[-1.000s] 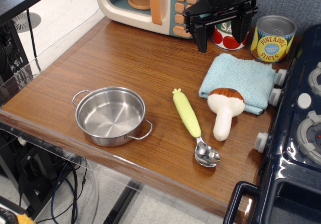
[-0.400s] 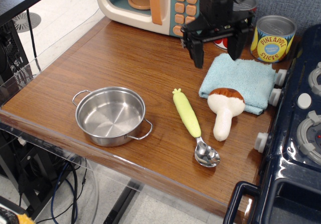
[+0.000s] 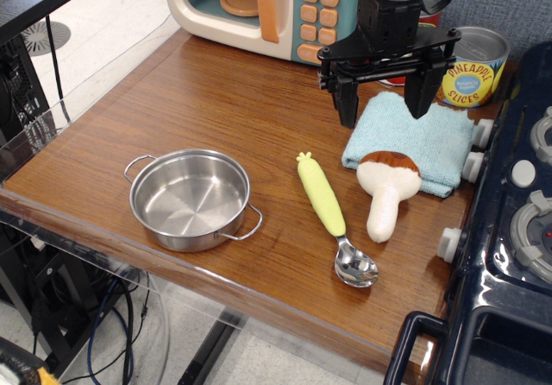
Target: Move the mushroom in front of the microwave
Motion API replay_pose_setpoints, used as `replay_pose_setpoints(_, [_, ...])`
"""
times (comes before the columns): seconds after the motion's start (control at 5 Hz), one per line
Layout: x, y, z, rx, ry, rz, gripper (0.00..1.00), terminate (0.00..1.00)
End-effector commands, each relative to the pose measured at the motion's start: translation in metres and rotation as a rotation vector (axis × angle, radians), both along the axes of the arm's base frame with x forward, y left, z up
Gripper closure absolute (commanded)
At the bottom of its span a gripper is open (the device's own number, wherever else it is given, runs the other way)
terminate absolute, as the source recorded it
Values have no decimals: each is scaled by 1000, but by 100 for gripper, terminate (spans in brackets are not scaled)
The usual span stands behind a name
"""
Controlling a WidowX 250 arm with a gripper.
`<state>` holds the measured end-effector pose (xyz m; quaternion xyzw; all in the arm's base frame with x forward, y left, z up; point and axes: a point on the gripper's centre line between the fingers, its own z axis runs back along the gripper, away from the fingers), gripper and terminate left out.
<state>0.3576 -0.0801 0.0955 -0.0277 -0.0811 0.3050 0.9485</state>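
Observation:
The mushroom (image 3: 385,186), brown cap and thick cream stem, lies on the wooden table with its cap resting on the front edge of a light blue cloth (image 3: 414,136). The microwave (image 3: 259,9) stands at the back left, cream body, teal front, orange handle and buttons, orange plate inside. My black gripper (image 3: 382,107) hangs open over the cloth, just behind and above the mushroom, fingers spread wide and holding nothing.
A steel pot (image 3: 190,198) sits at the front left. A spoon (image 3: 332,217) with a yellow-green handle lies left of the mushroom. A pineapple slices can (image 3: 470,66) stands at the back right, another can partly hidden behind the gripper. A dark blue toy stove (image 3: 509,247) fills the right edge.
The gripper has come forward and down from in front of the microwave and cans to above the blue cloth, staying open. The mushroom and other objects have not moved.

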Motion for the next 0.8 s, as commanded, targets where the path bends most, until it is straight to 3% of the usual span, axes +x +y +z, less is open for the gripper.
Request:
replay_pose_setpoints(0.0, [-12,-15,-10,-39,-14,-171,0,0])
replay_pose_setpoints(0.4, [-20,-29,-46,-130,41,-286,0,0])
replay_pose_setpoints(0.6, [-18,-36,-59,-120,80,-313,0,0])
